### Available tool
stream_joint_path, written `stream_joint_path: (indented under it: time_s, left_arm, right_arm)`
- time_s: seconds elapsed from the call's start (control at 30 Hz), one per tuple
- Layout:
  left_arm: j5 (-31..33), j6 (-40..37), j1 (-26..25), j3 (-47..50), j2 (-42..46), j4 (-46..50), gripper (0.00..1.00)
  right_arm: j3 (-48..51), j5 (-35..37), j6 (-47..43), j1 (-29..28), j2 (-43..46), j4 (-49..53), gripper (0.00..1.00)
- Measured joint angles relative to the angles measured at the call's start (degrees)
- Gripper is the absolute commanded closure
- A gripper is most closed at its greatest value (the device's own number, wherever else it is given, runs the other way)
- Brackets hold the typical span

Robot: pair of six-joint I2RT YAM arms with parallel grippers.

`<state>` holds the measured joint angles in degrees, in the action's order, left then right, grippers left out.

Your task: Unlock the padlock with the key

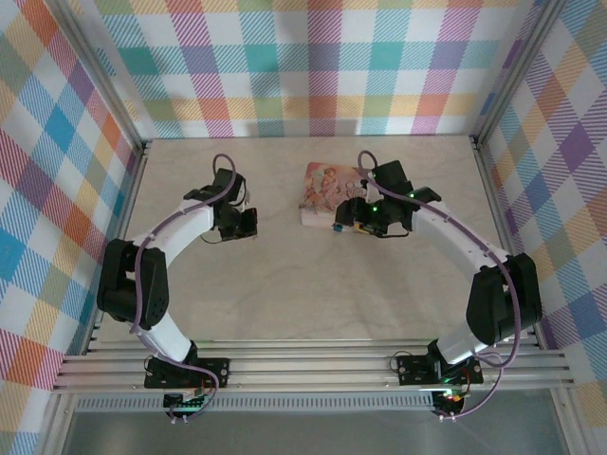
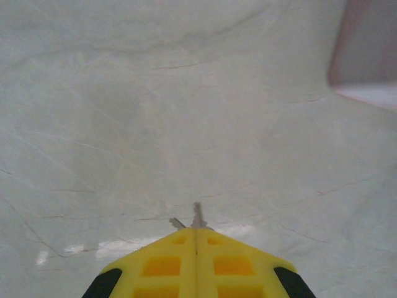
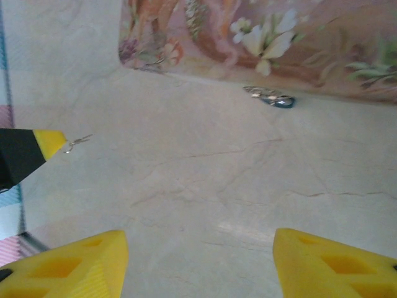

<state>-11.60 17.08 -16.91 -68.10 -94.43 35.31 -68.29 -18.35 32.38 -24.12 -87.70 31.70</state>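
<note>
While left tool pinches the key: thin hold, key could twist or drop.
Right tool: spread, empty.
Padlock: on surface just beside pink box; may skid if nudged.

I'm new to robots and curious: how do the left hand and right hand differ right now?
The left hand is shut, fingers pressed together; the right hand stands wide open. The left hand pinches a small metal key; the right hand holds nothing. The right hand faces the padlock by the pink box; the left hand faces the table. Both have yellow fingers.
</note>
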Motion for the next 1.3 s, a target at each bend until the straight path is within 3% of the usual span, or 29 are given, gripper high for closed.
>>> stream_joint_path:
  time_s: [0.17,0.23,0.33,0.4,0.5,0.8,0.97,1.3]
  left_arm:
    - [-3.1,1.5,-0.9,-1.1,2.5,0.5,1.0]
    - [-4.9,2.7,-1.4,-3.3,3.1,0.8,1.0]
    - [-7.7,4.1,-2.3,-8.1,3.7,1.4,1.0]
    - [-9.8,4.8,-2.8,-10.8,4.2,1.6,1.0]
    - [-13.4,6.1,-3.4,-14.4,5.1,1.8,1.0]
    - [-22.9,7.4,-5.4,-21.8,5.2,3.7,1.0]
    - [-26.0,7.7,-6.7,-24.8,5.0,4.0,1.0]
    - [-28.8,7.8,-7.6,-27.5,3.3,5.3,1.0]
  right_arm:
    - [4.5,-6.1,2.4,0.0,0.9,-7.4,0.43]
    - [6.0,-8.1,2.0,-0.3,1.9,-10.9,0.63]
    - [8.0,-11.2,1.1,-0.7,3.4,-17.3,0.72]
    - [9.5,-13.5,0.5,-0.8,3.9,-22.7,0.71]
    - [11.4,-16.0,-1.4,-1.4,3.9,-29.8,0.61]
    - [11.7,-20.0,-12.5,-3.8,3.8,-42.2,0.58]
    - [11.7,-20.8,-20.2,-5.5,3.3,-45.7,0.5]
    - [9.9,-21.2,-27.6,-6.4,0.3,-46.5,0.51]
